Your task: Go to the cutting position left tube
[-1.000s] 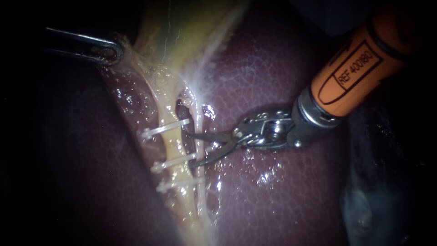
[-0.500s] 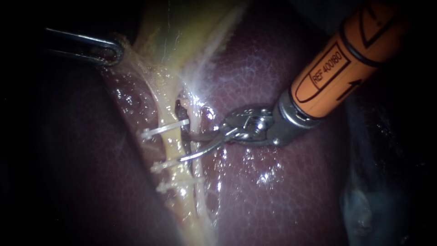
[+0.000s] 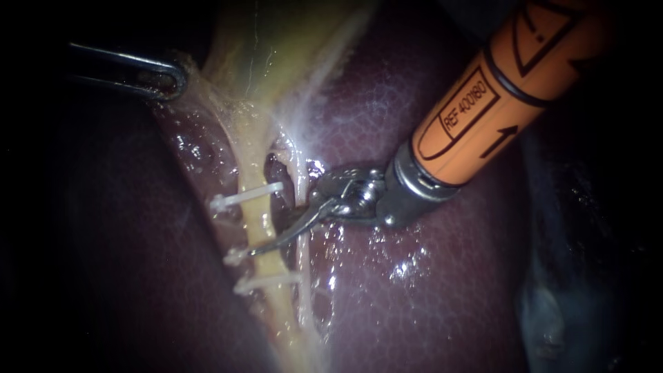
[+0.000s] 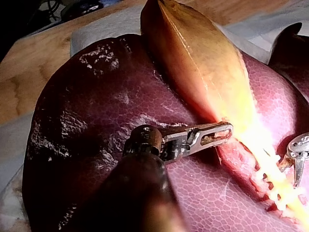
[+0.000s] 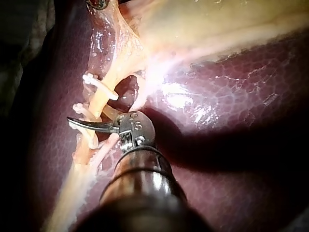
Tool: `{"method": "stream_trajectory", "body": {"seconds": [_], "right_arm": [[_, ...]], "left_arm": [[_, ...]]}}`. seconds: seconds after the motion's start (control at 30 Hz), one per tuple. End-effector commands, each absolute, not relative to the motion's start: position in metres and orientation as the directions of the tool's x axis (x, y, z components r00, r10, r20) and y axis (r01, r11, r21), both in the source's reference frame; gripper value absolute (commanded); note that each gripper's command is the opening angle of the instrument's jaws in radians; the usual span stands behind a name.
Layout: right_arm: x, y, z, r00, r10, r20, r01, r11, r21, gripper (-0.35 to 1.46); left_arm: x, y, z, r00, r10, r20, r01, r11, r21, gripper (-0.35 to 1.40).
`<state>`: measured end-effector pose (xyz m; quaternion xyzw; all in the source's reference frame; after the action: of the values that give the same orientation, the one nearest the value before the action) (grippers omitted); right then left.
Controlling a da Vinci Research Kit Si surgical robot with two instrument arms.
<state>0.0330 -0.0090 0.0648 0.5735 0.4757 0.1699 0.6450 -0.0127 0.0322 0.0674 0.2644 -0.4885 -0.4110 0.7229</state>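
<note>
Right instrument (image 3: 277, 231): enters from the upper right on an orange shaft. Its hand is spread. One curved blade lies across the front of the left tube (image 3: 257, 211), and the other is mostly hidden at the tube's far side. The right wrist view shows the visible blade (image 5: 89, 124) crossing the tube between two clips.

Left tube: the thicker yellow strand running down from the gallbladder (image 3: 276, 48) over the liver (image 3: 428, 297). It carries three pale clips. The blade crosses it between the top clip (image 3: 242, 198) and the middle clip (image 3: 233, 257), with its tip close to the middle clip's left end. The bottom clip (image 3: 266, 282) lies clear of the blade. A thinner pale tube (image 3: 302, 276) runs just to the right.

Change against half a second ago: the right instrument has advanced to the left. Its blade tip then reached only the tube's near edge and now lies past the tube. More of the shaft is in view.

Left instrument (image 3: 173, 79): position unchanged. Its hand is pressed together on the gallbladder's edge, also seen in the left wrist view (image 4: 217, 134).
</note>
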Motion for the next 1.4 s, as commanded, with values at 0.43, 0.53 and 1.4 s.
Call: {"method": "stream_trajectory", "body": {"seconds": [0.43,0.53,1.4], "right_arm": [[0.0360,-0.0089,0.0653,0.408,0.716,-0.566,0.366,0.440,0.820,1.18],[0.0365,-0.0089,0.0652,0.393,0.706,-0.590,0.374,0.463,0.804,1.19],[0.0381,-0.0091,0.0583,0.259,0.705,-0.660,0.383,0.552,0.740,1.16]], "left_arm": [[-0.0128,0.0321,0.0674,0.185,-0.852,0.489,0.337,0.523,0.783,-0.35],[-0.0128,0.0321,0.0675,0.184,-0.852,0.489,0.337,0.523,0.783,-0.35],[-0.0128,0.0321,0.0675,0.185,-0.852,0.490,0.337,0.523,0.783,-0.35]]}}
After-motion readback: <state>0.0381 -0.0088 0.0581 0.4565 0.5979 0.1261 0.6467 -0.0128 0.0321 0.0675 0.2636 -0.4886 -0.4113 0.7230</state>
